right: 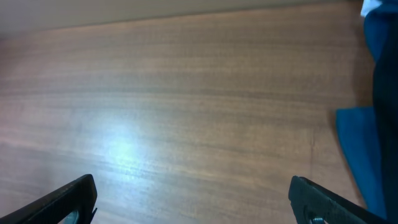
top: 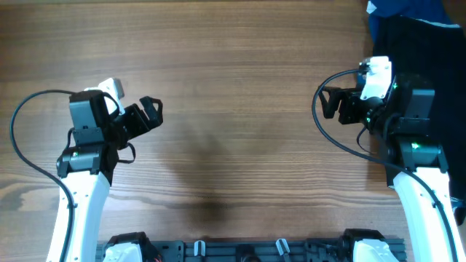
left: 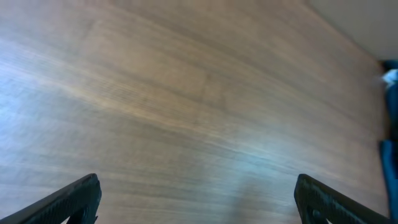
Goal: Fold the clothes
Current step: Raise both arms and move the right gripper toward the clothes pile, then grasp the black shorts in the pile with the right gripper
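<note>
Black clothes [top: 437, 65] lie at the right edge of the wood counter [top: 240, 65], partly hidden under the R arm from overhead. A blue cloth [top: 408, 11] touches the clothes on their far side. The R pincer [right: 193, 190] hangs just beside the clothes over bare wood, fingers spread wide, gripping nothing. The L pincer [left: 196, 193] is well apart from the clothes, across the counter, fingers also spread wide w/ nothing held.

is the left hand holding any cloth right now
No, the left hand is wide open over the bare wooden table, with nothing in it.
</note>
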`<move>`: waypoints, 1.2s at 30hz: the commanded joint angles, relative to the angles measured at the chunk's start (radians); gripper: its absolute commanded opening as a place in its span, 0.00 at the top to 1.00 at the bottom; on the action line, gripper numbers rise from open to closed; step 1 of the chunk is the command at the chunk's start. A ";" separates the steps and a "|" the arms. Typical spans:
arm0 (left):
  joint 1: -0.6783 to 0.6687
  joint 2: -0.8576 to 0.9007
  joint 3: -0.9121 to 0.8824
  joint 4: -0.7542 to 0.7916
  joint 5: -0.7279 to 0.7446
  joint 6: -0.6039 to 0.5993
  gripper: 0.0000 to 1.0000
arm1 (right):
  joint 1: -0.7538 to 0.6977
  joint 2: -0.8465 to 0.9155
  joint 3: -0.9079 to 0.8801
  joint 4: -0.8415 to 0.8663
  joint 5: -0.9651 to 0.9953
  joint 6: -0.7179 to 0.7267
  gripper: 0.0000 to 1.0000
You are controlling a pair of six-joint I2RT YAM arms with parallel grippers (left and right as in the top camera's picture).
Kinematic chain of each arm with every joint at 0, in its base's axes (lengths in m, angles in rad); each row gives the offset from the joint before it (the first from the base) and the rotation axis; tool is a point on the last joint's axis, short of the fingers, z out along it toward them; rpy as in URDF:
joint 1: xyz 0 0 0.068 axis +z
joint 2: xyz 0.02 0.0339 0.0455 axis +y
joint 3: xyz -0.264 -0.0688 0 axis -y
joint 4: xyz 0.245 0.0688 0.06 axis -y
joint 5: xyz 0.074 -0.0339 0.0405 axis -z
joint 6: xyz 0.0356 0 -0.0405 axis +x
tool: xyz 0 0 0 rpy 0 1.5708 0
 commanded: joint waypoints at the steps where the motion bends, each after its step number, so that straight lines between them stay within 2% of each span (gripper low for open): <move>1: -0.007 0.004 0.020 0.053 0.066 -0.002 0.00 | -0.001 0.006 0.023 -0.005 -0.018 -0.024 0.00; 5: -0.039 0.006 0.053 0.064 0.061 -0.002 0.01 | -0.002 0.008 0.074 -0.085 0.061 -0.024 0.00; 11: -0.114 0.006 0.193 -0.036 0.034 -0.002 0.01 | -0.005 0.098 0.332 -0.374 0.296 -0.017 0.00; 14: -0.120 0.006 0.208 -0.054 0.035 -0.002 0.01 | -0.042 0.143 0.403 -0.480 0.382 0.053 0.00; 18: -0.120 0.006 0.208 -0.076 0.027 -0.002 0.00 | -0.178 0.179 0.402 -0.529 0.408 0.145 0.01; 21: -0.120 0.006 0.208 -0.087 -0.006 -0.002 0.00 | -0.314 0.214 0.402 -0.563 0.408 0.172 0.00; 24: -0.120 0.006 0.208 -0.089 -0.008 -0.002 0.00 | -0.389 0.271 0.394 -0.571 0.397 0.193 0.00; 29: -0.120 0.010 0.208 -0.091 -0.011 -0.001 0.00 | -0.424 0.400 0.354 -0.574 0.401 0.241 0.00; 32: -0.120 0.021 0.208 -0.091 -0.011 -0.002 0.00 | -0.424 0.453 0.340 -0.600 0.397 0.241 0.05; 36: -0.120 0.050 0.208 -0.095 -0.010 -0.002 0.00 | -0.424 0.462 0.339 -0.652 0.401 0.241 0.05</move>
